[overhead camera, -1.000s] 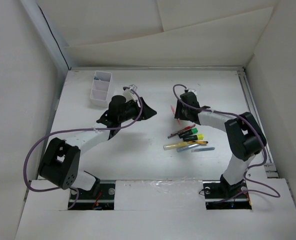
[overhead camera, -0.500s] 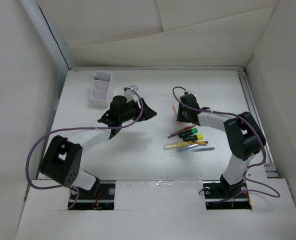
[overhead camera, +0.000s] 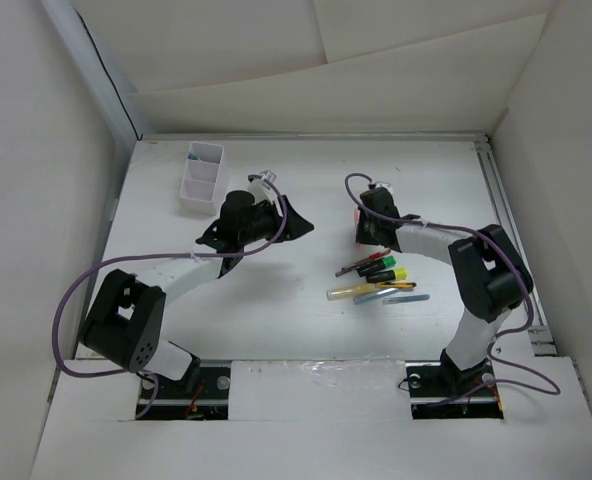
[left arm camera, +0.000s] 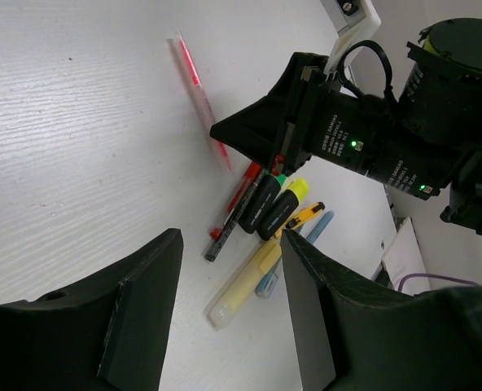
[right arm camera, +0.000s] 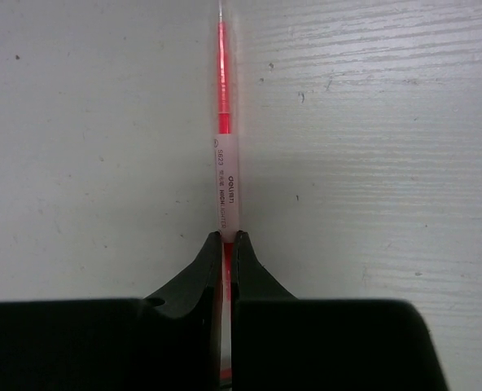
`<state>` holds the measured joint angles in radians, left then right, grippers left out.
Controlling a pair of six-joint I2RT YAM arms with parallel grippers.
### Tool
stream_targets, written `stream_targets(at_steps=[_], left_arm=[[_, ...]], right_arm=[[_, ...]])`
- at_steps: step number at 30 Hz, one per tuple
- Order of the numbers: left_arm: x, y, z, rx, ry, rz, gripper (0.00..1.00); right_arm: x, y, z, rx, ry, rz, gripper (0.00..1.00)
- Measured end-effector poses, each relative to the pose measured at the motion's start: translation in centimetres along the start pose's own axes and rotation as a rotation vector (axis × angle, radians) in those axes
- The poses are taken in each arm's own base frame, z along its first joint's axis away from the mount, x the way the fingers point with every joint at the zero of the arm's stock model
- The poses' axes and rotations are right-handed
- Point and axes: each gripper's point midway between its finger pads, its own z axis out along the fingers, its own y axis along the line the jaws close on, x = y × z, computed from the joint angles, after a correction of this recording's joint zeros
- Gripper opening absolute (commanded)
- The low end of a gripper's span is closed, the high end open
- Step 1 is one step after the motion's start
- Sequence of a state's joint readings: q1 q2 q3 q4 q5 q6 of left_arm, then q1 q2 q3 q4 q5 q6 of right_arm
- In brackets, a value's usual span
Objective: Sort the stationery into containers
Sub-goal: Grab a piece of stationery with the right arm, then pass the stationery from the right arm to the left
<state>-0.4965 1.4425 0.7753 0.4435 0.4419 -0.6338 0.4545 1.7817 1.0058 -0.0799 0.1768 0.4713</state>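
Right wrist view: the right gripper (right arm camera: 224, 238) is squeezing the red pen (right arm camera: 225, 155) nearer its middle (the ends jutting out on both sides of the fingers), so it is probably not risking swinging loose en route to the white box (overhead camera: 189, 199) at ten o'clock; the left gripper (left arm camera: 229, 244) is gaping, empty.

My left hand (left arm camera: 233, 244) hangs above the white surface (left arm camera: 78, 147), jaws apart. Ahead, my right hand (left arm camera: 222, 132) seems to pinch a pink-red pen (left arm camera: 190, 77); markers (left arm camera: 283, 209) lie clustered just beside it.
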Motion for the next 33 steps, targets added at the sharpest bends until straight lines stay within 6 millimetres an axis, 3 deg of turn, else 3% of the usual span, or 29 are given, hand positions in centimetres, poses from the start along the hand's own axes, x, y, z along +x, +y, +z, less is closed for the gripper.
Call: stream_targets(at_steps=[4, 11, 21, 29, 33], left_arm=[[-0.1, -0.1, 0.1, 0.004, 0.000, -0.002, 0.48], [0.1, 0.1, 0.4, -0.001, 0.008, -0.010, 0.48], [-0.2, 0.0, 1.0, -0.018, -0.007, -0.007, 0.47], [-0.6, 1.9, 1.7, -0.112, -0.048, -0.014, 0.37], [-1.2, 2.3, 1.8, -0.142, -0.073, -0.016, 0.31]], right_arm=[[-1.3, 1.0, -1.5, -0.033, -0.041, -0.020, 0.00], [-3.8, 6.2, -6.5, -0.196, -0.154, -0.076, 0.00], [0.5, 11.8, -9.0, -0.365, -0.094, -0.177, 0.00], [0.4, 14.0, -12.0, -0.461, -0.120, -0.189, 0.00], [0.7, 14.6, -12.6, -0.484, -0.117, -0.194, 0.00]])
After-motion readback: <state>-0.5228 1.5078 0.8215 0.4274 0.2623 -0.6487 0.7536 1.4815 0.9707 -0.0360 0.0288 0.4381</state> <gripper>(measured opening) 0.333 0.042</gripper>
